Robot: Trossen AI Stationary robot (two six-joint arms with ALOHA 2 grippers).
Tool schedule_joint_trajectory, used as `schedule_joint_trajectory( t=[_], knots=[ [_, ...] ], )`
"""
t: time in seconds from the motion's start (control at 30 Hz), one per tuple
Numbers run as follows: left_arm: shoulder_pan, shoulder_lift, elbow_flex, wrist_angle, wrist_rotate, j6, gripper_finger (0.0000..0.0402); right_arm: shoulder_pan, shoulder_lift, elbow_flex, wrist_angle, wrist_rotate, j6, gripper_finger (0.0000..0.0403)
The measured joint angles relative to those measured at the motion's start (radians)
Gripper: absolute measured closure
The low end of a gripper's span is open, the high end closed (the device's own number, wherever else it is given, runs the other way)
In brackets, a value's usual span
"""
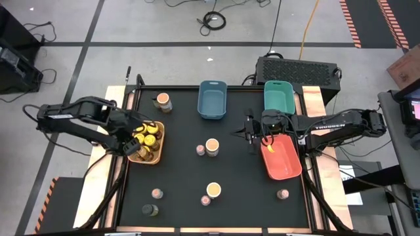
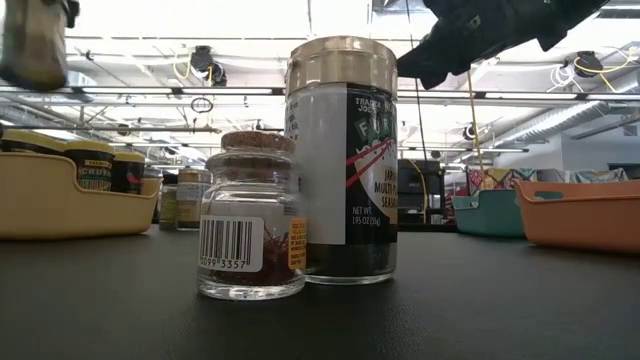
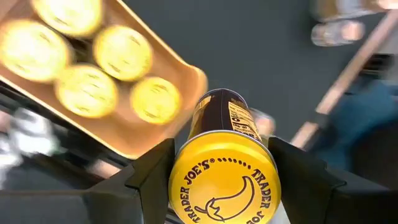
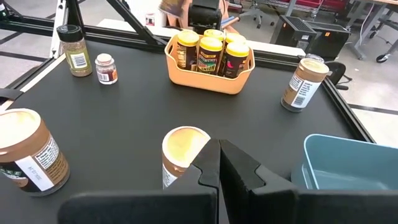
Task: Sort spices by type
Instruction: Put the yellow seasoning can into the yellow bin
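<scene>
My left gripper [image 3: 224, 163] is shut on a yellow-lidded spice jar [image 3: 225, 186] and hangs over the near-left corner of the tan bin [image 1: 159, 139], which holds several yellow-lidded jars [image 1: 147, 137]. In the low view the held jar [image 2: 30, 45] is high above that bin [image 2: 60, 205]. My right gripper [image 1: 251, 134] is shut and empty, raised beside the red bin [image 1: 283, 164]. Tan-topped jars [image 1: 212, 146] [image 1: 213, 190] [image 1: 163, 101], tiny pinkish-topped jars [image 1: 201, 150] [image 1: 205, 200] and a dark olive jar [image 1: 150, 210] stand on their bases on the black table. My left gripper pinches the jar between its two fingers [image 3: 155, 177], on opposite sides of the body just under the yellow lid [image 3: 205, 134]. The fingers come from above, pointing steeply down along the jar. The jar is lifted clear, lid up and a little tilted.
A blue bin [image 1: 212, 99] and a teal bin [image 1: 281, 95] stand at the table's far edge. Two more pinkish-topped jars [image 1: 157, 194] [image 1: 283, 194] stand near the front. Close to the low camera, a cork-topped jar [image 2: 250, 215] and a tall jar [image 2: 342, 160] block the view.
</scene>
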State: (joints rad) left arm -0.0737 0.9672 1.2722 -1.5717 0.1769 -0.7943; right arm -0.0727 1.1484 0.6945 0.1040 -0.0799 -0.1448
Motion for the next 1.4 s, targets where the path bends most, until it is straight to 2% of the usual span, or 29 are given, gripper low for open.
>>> schedule_joint_trajectory(
  t=[0.13,0.27,0.37,0.47,0.63,0.87,0.97,1.13,1.4],
  knots=[
    [0.019,0.02,-0.05,-0.001,-0.052,0.115,0.0168,0.0,0.0,0.0,0.0,0.0,0.002,0.0402],
    [0.022,0.059,-0.052,0.024,-0.082,0.205,0.0168,0.0,0.0,0.0,0.0,0.0,0.01,0.0402],
    [0.021,0.099,-0.052,0.105,-0.101,0.272,0.0162,0.0,0.0,0.0,0.001,0.0,0.01,0.0402],
    [0.021,0.154,-0.052,0.092,-0.128,0.331,0.0158,0.0,0.0,0.0,0.001,0.0,0.01,0.0402],
    [0.021,0.237,-0.045,0.094,-0.144,0.367,0.0163,0.0,0.0,0.0,0.0,0.0,0.01,0.0402],
    [0.02,0.273,-0.054,0.198,-0.119,0.416,0.0163,0.0,0.0,0.0,-0.002,0.0,0.004,0.0402],
    [0.021,0.273,-0.053,0.186,-0.121,0.415,0.0163,0.0,0.0,0.0,-0.004,0.0,0.003,0.0402],
    [0.02,0.289,-0.053,0.06,-0.152,0.382,0.0163,0.0,0.0,0.0,-0.004,0.0,0.002,0.0402],
    [0.019,0.292,-0.069,0.071,-0.164,0.364,0.0163,0.0,0.0,0.0,-0.005,0.0,0.002,0.0402]
  ],
)
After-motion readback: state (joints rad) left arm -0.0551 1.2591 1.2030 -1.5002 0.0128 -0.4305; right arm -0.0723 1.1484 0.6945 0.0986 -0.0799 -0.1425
